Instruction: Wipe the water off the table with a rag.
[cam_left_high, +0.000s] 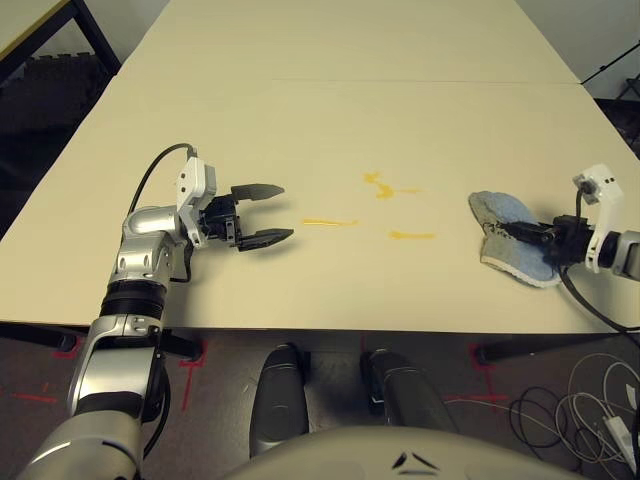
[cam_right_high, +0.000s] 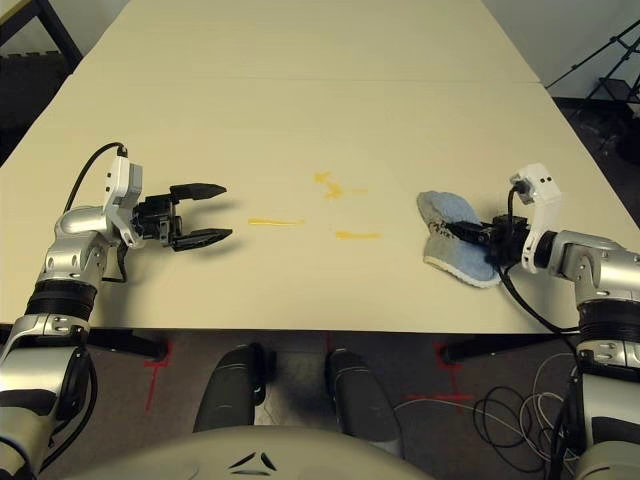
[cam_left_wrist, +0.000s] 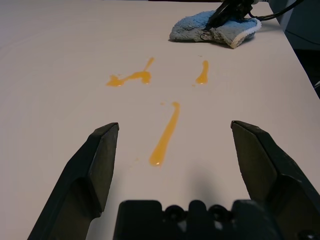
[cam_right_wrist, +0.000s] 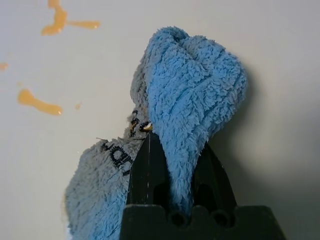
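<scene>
Your right gripper (cam_right_wrist: 172, 167) is pinching the blue rag (cam_right_wrist: 192, 85), with a fold of cloth squeezed tight in the middle. The rag bunches up around it and rests by the tabletop's (cam_left_high: 330, 290) right part. Part of it flops out to one side, so try to get that flat before you rub. Press down softly, so the cloth does the work and the hard tips don't scratch.

Next to the rag, toward the middle, is the yellow-orange water. The near short streak (cam_left_high: 412, 236) is a good one to wipe first. Just past it is the squiggle (cam_left_high: 380, 186). The long streak (cam_left_high: 328, 222) is farthest from the rag. Go slow and pull the wet in, or you might just smear it wider.

Your left gripper (cam_left_high: 264, 216) is wide open and empty, close to that long streak. Move it back before your rag gets there, so they don't bump.
</scene>
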